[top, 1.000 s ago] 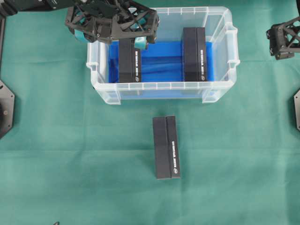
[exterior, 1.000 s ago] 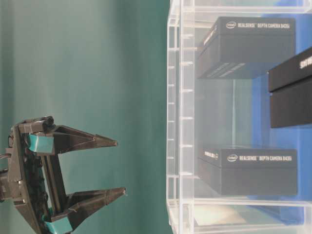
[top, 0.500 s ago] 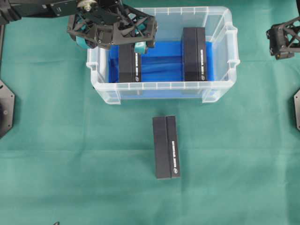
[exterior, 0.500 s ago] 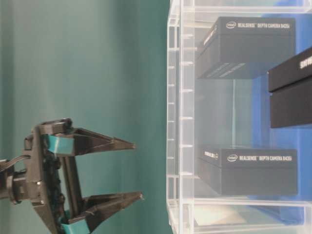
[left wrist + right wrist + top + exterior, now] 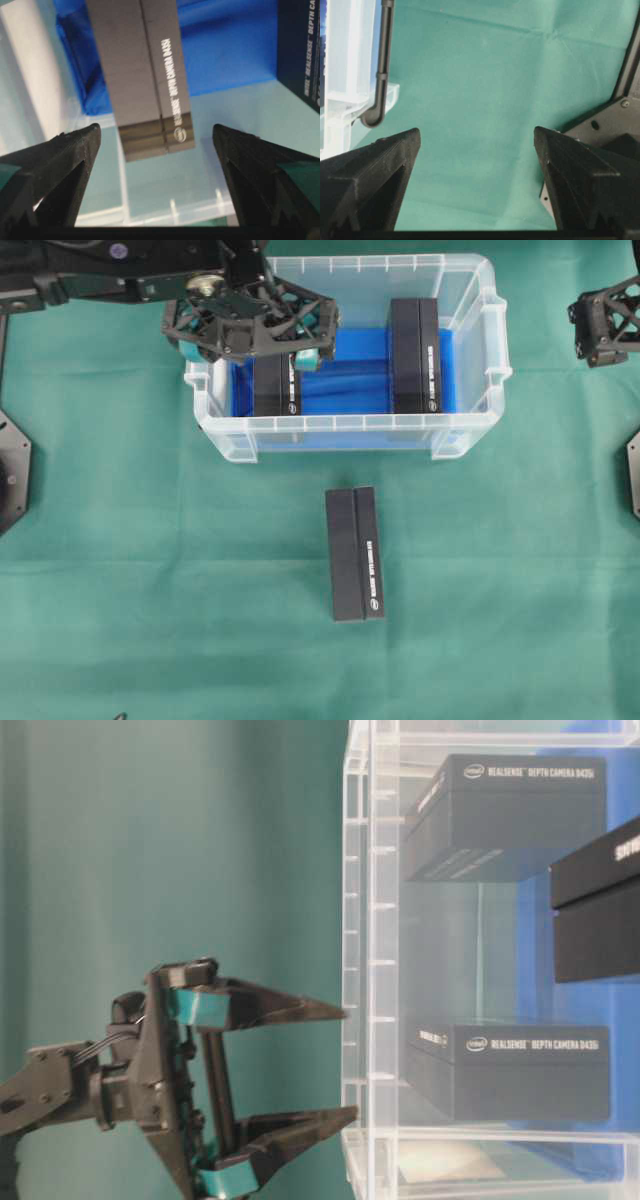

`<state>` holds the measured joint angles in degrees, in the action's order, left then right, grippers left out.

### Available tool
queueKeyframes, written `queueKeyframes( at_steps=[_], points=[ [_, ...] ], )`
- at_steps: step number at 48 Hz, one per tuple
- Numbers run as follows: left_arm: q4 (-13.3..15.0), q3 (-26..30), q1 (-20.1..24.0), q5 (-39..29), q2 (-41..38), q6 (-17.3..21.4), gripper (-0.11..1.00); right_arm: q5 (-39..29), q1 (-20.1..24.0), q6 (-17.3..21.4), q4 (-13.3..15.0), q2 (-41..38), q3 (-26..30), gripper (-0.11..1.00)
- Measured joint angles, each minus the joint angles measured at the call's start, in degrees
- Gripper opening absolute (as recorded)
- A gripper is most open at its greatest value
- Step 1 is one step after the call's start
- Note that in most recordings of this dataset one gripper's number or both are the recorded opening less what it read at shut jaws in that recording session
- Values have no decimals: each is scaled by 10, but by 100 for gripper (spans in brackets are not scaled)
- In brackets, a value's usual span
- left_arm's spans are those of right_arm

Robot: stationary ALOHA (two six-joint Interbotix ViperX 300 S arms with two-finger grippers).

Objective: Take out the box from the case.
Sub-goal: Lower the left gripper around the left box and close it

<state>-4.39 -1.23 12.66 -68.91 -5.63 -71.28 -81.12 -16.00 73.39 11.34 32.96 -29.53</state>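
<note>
Clear ribbed plastic case, blue lining, matte black box lettered "RealSense Depth Camera D435i", left end effector spread above it, right end effector spread too

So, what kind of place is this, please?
Probably a robot lab test bench: a green cloth covers the table, two robot grippers, left and right, and camera boxes in a clear case.

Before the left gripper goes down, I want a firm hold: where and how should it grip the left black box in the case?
Grip the left black box across its narrow width, on the two long sides, coming straight down from above. It stands on its narrow side on the blue lining, long and slim, with free space on both sides inside the case. The left gripper hangs open over it.
</note>
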Motion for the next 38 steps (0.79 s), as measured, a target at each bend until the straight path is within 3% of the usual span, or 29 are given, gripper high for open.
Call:
queueKeyframes(
  at_steps=[38],
  points=[
    [-7, -51, 18, 69, -47, -5, 92, 2, 0, 0, 0, 0, -3, 90]
  ],
)
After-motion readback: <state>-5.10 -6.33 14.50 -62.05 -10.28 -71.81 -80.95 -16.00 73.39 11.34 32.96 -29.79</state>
